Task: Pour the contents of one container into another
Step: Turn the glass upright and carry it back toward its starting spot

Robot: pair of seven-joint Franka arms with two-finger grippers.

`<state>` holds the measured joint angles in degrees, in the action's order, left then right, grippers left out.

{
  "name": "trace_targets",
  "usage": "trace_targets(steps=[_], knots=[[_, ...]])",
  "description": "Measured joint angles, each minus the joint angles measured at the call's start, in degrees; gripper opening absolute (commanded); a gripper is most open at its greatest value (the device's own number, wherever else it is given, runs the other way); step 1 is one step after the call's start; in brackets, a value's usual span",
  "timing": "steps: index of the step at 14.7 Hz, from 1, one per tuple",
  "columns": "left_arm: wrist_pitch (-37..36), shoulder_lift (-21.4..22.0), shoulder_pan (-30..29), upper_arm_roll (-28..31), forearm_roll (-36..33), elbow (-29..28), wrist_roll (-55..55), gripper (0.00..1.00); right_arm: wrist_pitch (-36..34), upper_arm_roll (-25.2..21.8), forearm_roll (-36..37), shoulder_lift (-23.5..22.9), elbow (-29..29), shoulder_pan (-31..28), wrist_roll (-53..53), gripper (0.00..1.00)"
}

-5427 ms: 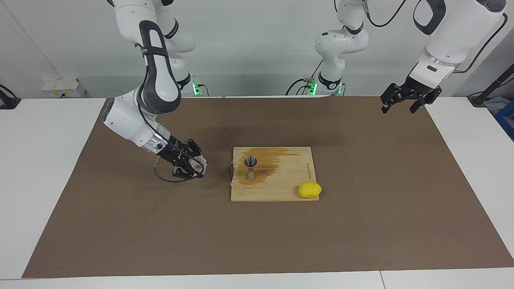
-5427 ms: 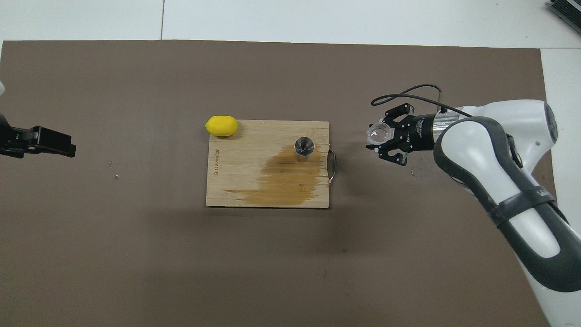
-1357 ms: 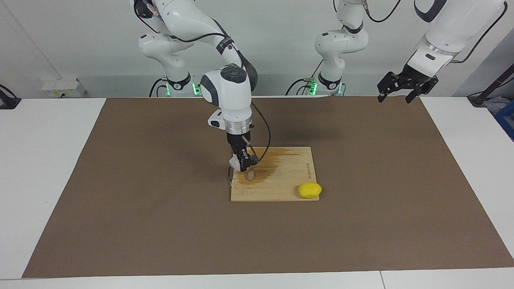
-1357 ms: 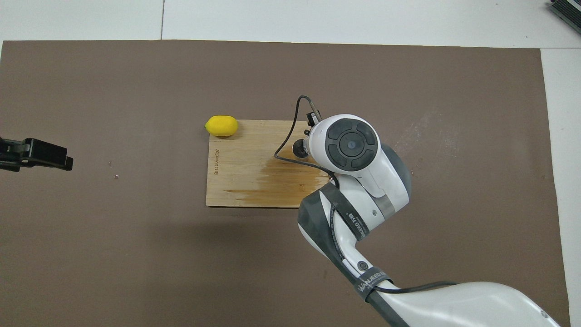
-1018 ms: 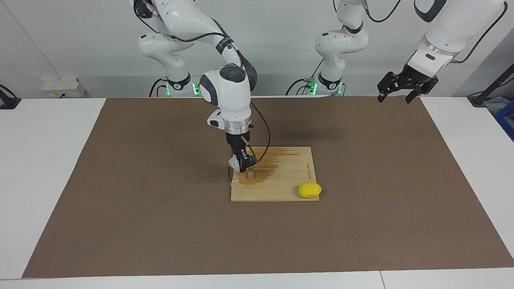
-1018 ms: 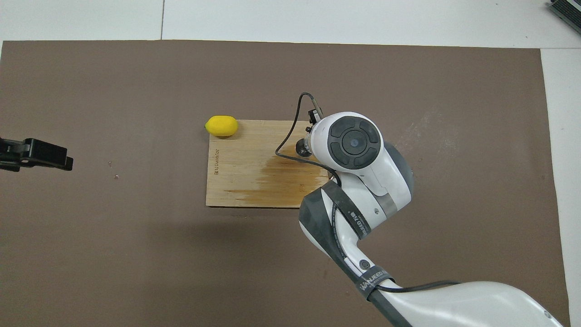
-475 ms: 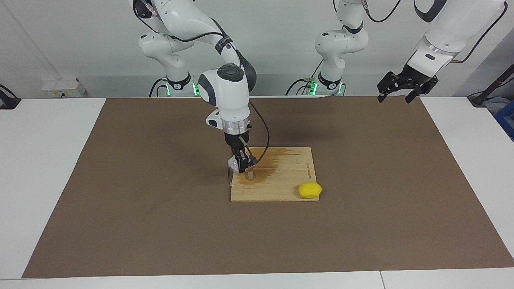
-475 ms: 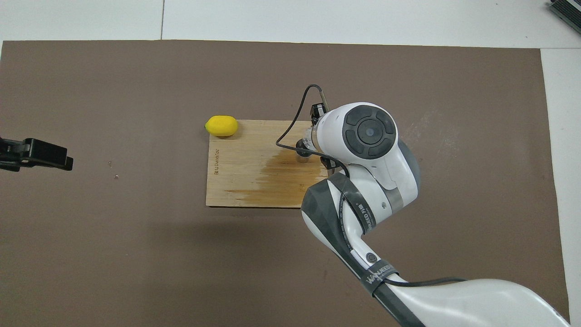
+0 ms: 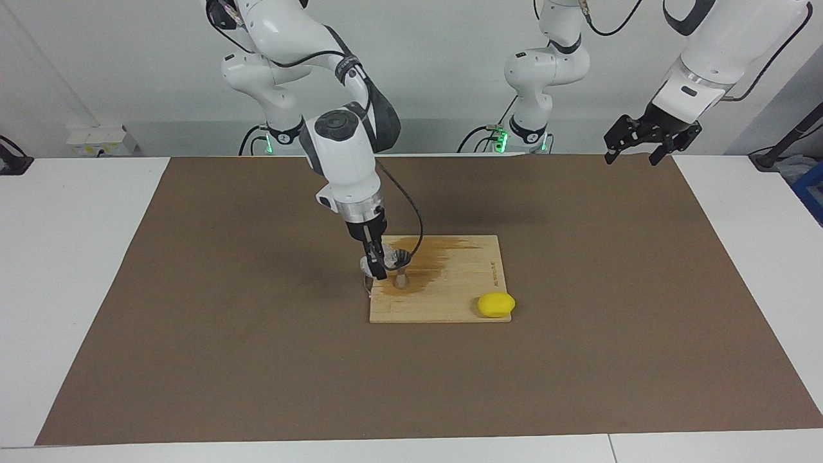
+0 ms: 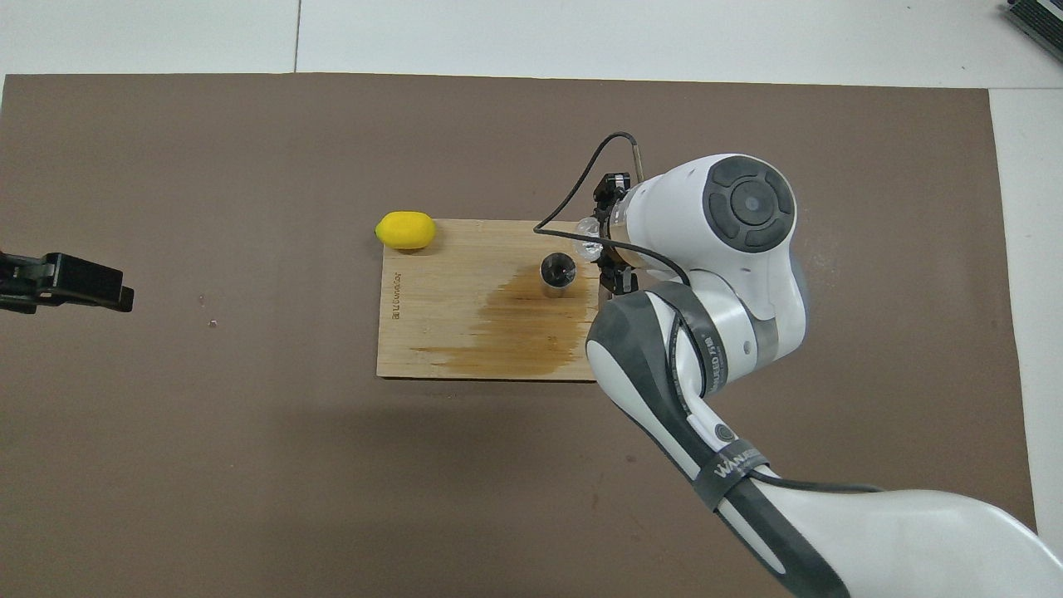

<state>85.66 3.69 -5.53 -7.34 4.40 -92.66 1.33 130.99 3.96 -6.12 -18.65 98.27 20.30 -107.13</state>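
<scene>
The right hand [image 9: 379,263] is closed on the glass cup [image 10: 588,239] and holds it tipped on its side, mouth toward the jigger [image 10: 557,272], just beside and slightly above the jigger's rim. This attitude suits pouring: the cup's lip is kept close to the small upper cone, so that anything leaving it would have only a short way to fall. Whether any liquid is passing cannot be told. The jigger stands upright on the wooden cutting board [image 9: 463,302], close to the board's end toward the right arm, next to the metal handle on that edge. A wide brown stain [image 10: 515,328] covers the board around the jigger's foot and spreads toward the robots; the board appears to serve as a catch surface that keeps spills off the brown mat [image 9: 193,360] covering the tabletop. A lemon [image 9: 496,304] lies at the board's corner farther from the robots, toward the left arm's end, well apart from the pour. The left hand [image 9: 646,143] waits in the air above the mat at its own end, fingers spread and empty, which leaves the working zone to the right arm alone.
</scene>
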Motion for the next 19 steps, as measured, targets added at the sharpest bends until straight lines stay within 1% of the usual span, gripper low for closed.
trace_targets(steps=[3,6,12,17,19], knots=[[0.0,0.0,0.0,0.0,0.0,0.0,0.0,1.0,0.12,0.0,-6.94,-0.26,0.08,-2.14,1.9,0.0],[0.0,0.0,0.0,0.0,0.0,0.0,0.0,1.0,0.12,-0.07,-17.92,-0.81,0.75,-6.19,8.73,0.0],[0.0,0.0,0.0,0.0,0.0,0.0,0.0,1.0,0.12,-0.13,-32.35,-0.76,7.6,-14.49,25.41,0.0],[0.0,0.0,0.0,0.0,0.0,0.0,0.0,1.0,-0.41,-0.15,-40.1,-0.59,12.92,-20.36,40.6,0.0],[0.0,0.0,0.0,0.0,0.0,0.0,0.0,1.0,-2.18,-0.17,-41.5,-0.73,14.51,-23.28,45.81,0.0]])
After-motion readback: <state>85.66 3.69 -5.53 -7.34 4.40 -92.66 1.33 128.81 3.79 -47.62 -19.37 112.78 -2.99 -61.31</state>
